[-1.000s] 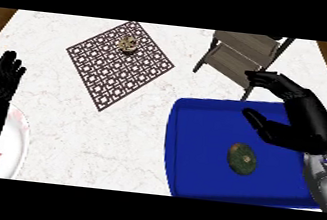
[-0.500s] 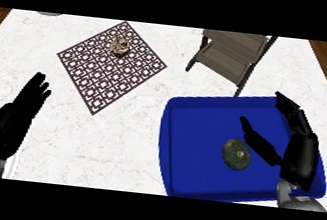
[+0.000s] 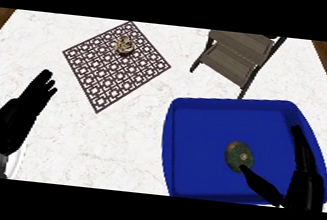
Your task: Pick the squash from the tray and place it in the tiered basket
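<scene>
A small dark green squash [image 3: 239, 154] lies in the middle of the blue tray [image 3: 194, 130] at the lower right. My right hand [image 3: 301, 187] hovers over the tray's near right part, open, its thumb reaching to just below the squash and its fingers stretched along the tray's right side. The tiered basket [image 3: 237, 57], grey slats on a dark frame, stands at the back, just beyond the tray. My left hand [image 3: 17, 114] rests open at the left edge, fingers up.
A brown patterned mat [image 3: 115, 64] lies at the back left with a small round object [image 3: 123, 45] on it. A white plate rim [image 3: 10, 166] shows at the lower left corner. The counter is white marble.
My right hand has come lower and closer to the squash, its thumb now beside it. The view has shifted slightly; the left hand has stayed open at the left.
</scene>
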Available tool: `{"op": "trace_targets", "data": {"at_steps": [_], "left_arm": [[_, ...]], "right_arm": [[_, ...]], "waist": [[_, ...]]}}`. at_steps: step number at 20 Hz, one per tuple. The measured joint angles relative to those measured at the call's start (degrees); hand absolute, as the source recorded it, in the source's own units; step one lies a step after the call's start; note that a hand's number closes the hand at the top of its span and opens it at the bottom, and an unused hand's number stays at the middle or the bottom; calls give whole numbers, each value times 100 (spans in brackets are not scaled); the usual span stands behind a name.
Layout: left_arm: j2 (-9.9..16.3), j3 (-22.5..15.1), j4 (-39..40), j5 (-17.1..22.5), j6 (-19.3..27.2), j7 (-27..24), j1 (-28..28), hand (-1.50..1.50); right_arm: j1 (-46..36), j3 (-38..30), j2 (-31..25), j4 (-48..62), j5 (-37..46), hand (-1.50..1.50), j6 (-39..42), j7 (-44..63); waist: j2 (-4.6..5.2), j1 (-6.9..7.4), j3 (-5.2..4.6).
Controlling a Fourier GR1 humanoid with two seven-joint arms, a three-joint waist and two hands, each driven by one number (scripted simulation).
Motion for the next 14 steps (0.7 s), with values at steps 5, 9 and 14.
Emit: {"op": "trace_targets", "data": {"at_steps": [5, 9, 14], "left_arm": [[-61, -68, 6, -53, 23, 38, -81, 0], [-107, -103, 101, -87, -23, 22, -176, 0], [-207, -103, 181, -130, -84, -30, -197, 0]], "right_arm": [[353, 422, -473, -339, 677, -150, 1399, 1257], [205, 818, -472, -987, 1082, -150, 2650, 2607], [-441, 1302, 109, -1614, 1778, -150, 3938, 4286]], "waist": [[22, 52, -20], [32, 126, -7], [25, 190, 23]]}}
